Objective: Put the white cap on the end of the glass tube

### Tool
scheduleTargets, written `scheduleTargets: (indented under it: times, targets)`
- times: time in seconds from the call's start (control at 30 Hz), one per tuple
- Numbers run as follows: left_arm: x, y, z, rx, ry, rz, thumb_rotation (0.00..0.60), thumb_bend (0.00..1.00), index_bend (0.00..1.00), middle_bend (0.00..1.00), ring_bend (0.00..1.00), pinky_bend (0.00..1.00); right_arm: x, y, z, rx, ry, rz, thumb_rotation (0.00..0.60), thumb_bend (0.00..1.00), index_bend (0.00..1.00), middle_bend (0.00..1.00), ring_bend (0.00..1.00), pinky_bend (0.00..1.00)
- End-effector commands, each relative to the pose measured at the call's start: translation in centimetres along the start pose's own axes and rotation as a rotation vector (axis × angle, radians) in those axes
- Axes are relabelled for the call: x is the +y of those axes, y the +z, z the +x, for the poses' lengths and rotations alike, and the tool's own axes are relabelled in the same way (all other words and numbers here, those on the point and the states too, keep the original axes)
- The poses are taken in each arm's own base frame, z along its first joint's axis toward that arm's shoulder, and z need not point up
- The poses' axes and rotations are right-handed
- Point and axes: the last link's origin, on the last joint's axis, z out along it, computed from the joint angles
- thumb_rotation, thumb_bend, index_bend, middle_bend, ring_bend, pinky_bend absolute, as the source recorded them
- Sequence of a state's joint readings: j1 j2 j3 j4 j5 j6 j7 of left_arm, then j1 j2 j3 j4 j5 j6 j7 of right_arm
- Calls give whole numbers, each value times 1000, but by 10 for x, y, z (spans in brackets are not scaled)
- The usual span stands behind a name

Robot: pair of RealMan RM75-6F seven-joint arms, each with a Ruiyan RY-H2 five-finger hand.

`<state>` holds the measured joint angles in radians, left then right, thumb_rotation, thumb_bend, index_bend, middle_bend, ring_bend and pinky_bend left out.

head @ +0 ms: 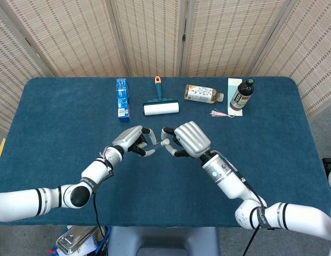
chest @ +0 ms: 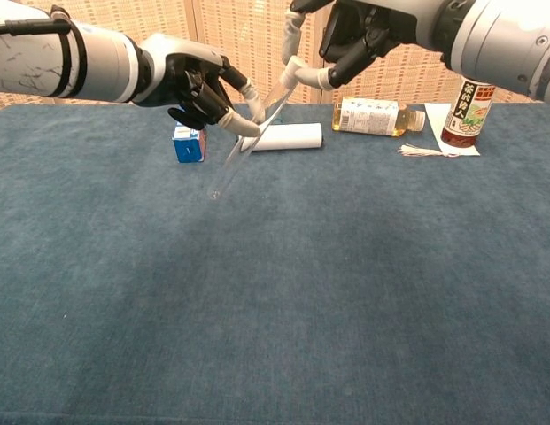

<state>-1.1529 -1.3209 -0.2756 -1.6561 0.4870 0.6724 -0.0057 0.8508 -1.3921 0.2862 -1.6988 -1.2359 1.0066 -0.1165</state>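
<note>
A clear glass tube (chest: 242,147) slants in the air above the blue table, its lower end down to the left. My left hand (chest: 193,85) (head: 132,141) pinches it near the upper part. At the tube's top end sits the small white cap (chest: 290,78), which my right hand (chest: 357,35) (head: 189,139) holds between its fingertips. In the head view the two hands meet fingertip to fingertip at mid table and the tube is barely visible between them. Whether the cap is fully seated on the tube I cannot tell.
Along the far edge lie a blue box (head: 121,98), a lint roller (head: 160,106), a lying bottle of yellow liquid (head: 203,94), a dark upright bottle (head: 242,94) on a white card, and a small pink tassel (head: 221,113).
</note>
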Motion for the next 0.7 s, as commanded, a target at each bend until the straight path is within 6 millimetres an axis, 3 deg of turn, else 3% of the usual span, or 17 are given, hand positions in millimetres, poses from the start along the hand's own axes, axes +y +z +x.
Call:
scheduleTargets:
  times: [0.03, 0.37, 0.57, 0.7]
  targets:
    - [-1, 0, 0, 0, 0, 1, 600, 472, 694, 1000, 1000, 1000, 0, 0, 0, 0, 3, -2, 600, 219, 711, 1000, 1000, 1000]
    - [-5, 1, 2, 5, 8, 9, 600, 472, 693, 1000, 1000, 1000, 3, 1, 0, 0, 17, -13, 600, 13, 498, 1000, 1000, 1000]
    - [-12, -1, 5, 19, 48, 22, 600, 472, 694, 1000, 1000, 1000, 4, -1, 5, 17, 26, -14, 600, 0, 379, 1000, 1000, 1000]
    - [-24, -5, 12, 48, 154, 39, 600, 472, 693, 1000, 1000, 1000, 11, -10, 18, 56, 20, -27, 600, 0, 345, 1000, 1000, 1000]
